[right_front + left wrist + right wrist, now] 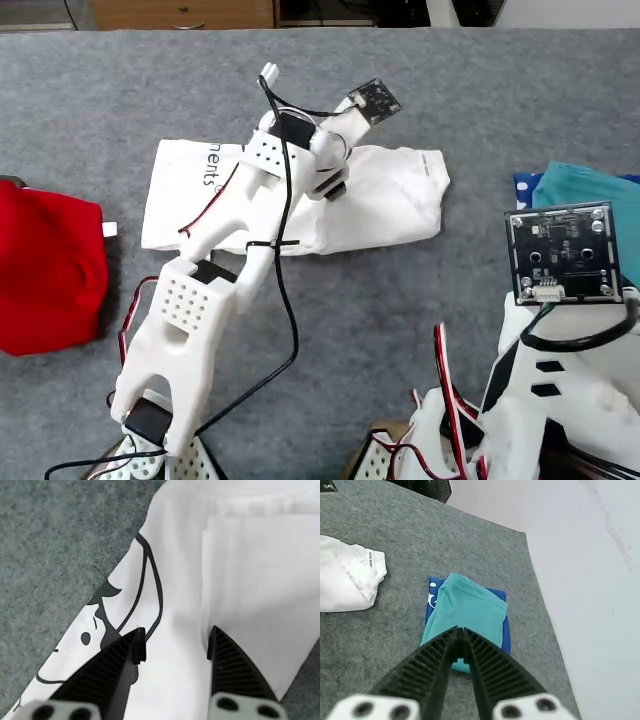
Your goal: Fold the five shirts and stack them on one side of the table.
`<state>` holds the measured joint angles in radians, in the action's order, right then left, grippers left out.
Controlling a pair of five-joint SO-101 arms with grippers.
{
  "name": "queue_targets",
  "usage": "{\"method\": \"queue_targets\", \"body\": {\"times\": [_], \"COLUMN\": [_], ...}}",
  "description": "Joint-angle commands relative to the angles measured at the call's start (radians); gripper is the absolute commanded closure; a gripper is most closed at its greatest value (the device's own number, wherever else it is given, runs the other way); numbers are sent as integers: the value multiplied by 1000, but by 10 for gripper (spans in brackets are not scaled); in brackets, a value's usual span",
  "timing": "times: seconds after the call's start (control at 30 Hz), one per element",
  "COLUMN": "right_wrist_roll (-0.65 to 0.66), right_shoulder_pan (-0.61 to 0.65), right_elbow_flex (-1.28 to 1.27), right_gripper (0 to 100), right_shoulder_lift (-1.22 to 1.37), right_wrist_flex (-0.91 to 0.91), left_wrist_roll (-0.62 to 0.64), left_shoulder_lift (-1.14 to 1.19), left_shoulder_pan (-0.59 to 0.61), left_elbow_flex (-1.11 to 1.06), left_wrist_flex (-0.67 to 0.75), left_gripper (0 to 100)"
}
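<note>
The white shirt (390,200) is spread at mid-table (450,330), its long axis laid from side to side. The left jaws are held partly open directly over it with nothing gripped; the cloth is perhaps touched by the tips, though this cannot be settled. The right jaws are closed and empty above the teal shirt (465,615), which is stacked on the blue shirt (505,627), well apart.

The grey felt tabletop (400,320) carries a white shirt (390,200) with black print near its middle and a red shirt (50,265) at one edge. At the opposite edge, a folded blue shirt (505,630) lies under a teal shirt (470,610).
</note>
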<state>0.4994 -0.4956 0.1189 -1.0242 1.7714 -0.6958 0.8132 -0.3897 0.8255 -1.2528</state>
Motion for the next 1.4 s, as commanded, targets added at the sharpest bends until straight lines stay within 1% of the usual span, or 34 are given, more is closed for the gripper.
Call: {"method": "queue_targets", "body": {"times": [0.0, 0.2, 0.27, 0.33, 0.53, 0.67, 0.73, 0.87, 1.2, 1.37], "right_wrist_roll": [3, 3, 3, 3, 3, 3, 3, 3, 3, 3], "right_shoulder_pan": [-13, -13, -13, -13, -13, -13, -13, -13, -13, -13], "right_elbow_flex": [-4, 1, 1, -2, -2, 1, 1, 1, -1, -2], "right_gripper": [994, 994, 994, 994, 994, 994, 994, 994, 994, 995], "right_shoulder_lift": [-1, -2, -2, -2, -1, -1, -1, -1, -2, -2], "right_wrist_flex": [14, 14, 14, 14, 14, 12, 12, 12, 12, 12], "left_wrist_roll": [11, -18, -9, -8, 17, 18, 20, 89, 86, 89], "left_shoulder_lift": [13, 93, 93, 93, 104, 104, 104, 94, 113, 196], "left_shoulder_pan": [8, 28, 32, 31, 3, -18, -32, -28, 6, 46], "left_elbow_flex": [32, 38, 87, 170, 502, 640, 674, 592, 282, 229], "left_wrist_flex": [17, 17, 2, -54, -305, -430, -505, -509, -502, -390], "left_gripper": [794, 795, 795, 795, 795, 795, 795, 795, 795, 795]}}
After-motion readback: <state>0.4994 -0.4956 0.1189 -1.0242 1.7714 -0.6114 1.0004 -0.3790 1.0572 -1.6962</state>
